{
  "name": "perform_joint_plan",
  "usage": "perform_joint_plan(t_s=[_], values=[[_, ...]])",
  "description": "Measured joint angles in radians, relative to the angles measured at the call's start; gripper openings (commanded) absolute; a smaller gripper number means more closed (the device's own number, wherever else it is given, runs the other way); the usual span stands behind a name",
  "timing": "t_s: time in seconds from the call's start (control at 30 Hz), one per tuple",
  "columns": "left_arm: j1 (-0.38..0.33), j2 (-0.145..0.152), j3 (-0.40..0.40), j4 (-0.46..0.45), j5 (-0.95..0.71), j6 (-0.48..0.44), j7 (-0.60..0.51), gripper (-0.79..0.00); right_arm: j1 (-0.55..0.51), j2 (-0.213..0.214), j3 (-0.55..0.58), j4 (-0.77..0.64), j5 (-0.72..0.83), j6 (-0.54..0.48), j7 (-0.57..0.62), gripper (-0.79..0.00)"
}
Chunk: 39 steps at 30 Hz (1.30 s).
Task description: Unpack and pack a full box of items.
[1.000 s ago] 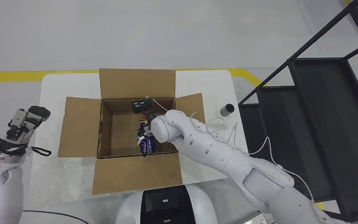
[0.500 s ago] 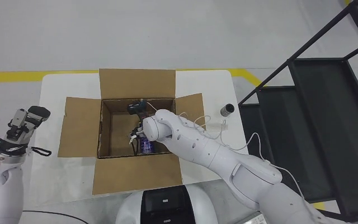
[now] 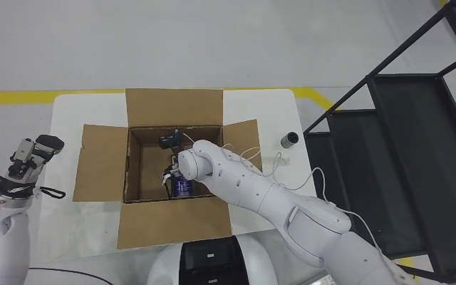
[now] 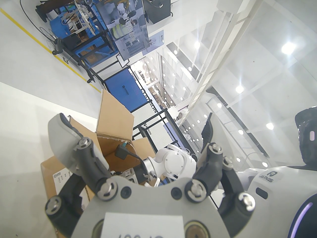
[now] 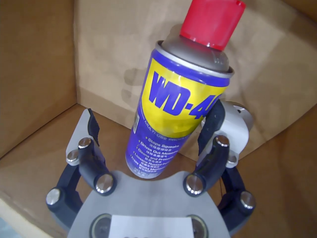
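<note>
A blue and yellow spray can (image 5: 178,105) with a red cap sits inside the open cardboard box (image 3: 174,107), near its front wall (image 3: 182,187). My right gripper (image 5: 153,113) is down in the box, open, with the can between its fingers; one pad (image 5: 210,125) touches the can's side and the other stands apart from it. My left gripper (image 3: 35,153) hangs open and holds nothing beside the table's left edge, pointing toward the box (image 4: 114,120).
A white and silver cylindrical part (image 5: 235,125) lies in the box behind the can. A small grey cylinder (image 3: 289,140) stands on the table right of the box. Black metal stairs (image 3: 385,142) rise beyond the table's right edge.
My right arm has swung leftward inside the box, and the spray can now sits slightly farther left. The left arm has not moved.
</note>
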Motion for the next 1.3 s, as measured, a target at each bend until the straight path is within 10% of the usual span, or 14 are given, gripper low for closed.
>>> perform_joint_plan(t_s=[0.33, 0.37, 0.4, 0.47, 1.3], values=[[0.0, 0.0, 0.0, 0.0, 0.0, 0.0, 0.0, 0.0, 0.01, -0.035, -0.015, 0.068, -0.023, 0.012, -0.004, 0.0], [0.0, 0.0, 0.0, 0.0, 0.0, 0.0, 0.0, 0.0, 0.011, -0.04, -0.018, 0.077, -0.029, 0.019, -0.001, -0.08], [0.0, 0.0, 0.0, 0.0, 0.0, 0.0, 0.0, 0.0, 0.013, -0.043, -0.02, 0.082, -0.032, 0.023, 0.0, -0.409], [0.0, 0.0, 0.0, 0.0, 0.0, 0.0, 0.0, 0.0, 0.014, -0.049, -0.02, 0.092, -0.036, 0.025, -0.003, -0.785], [0.0, 0.0, 0.0, 0.0, 0.0, 0.0, 0.0, 0.0, -0.012, -0.031, 0.008, -0.108, -0.267, 0.049, 0.028, -0.785]])
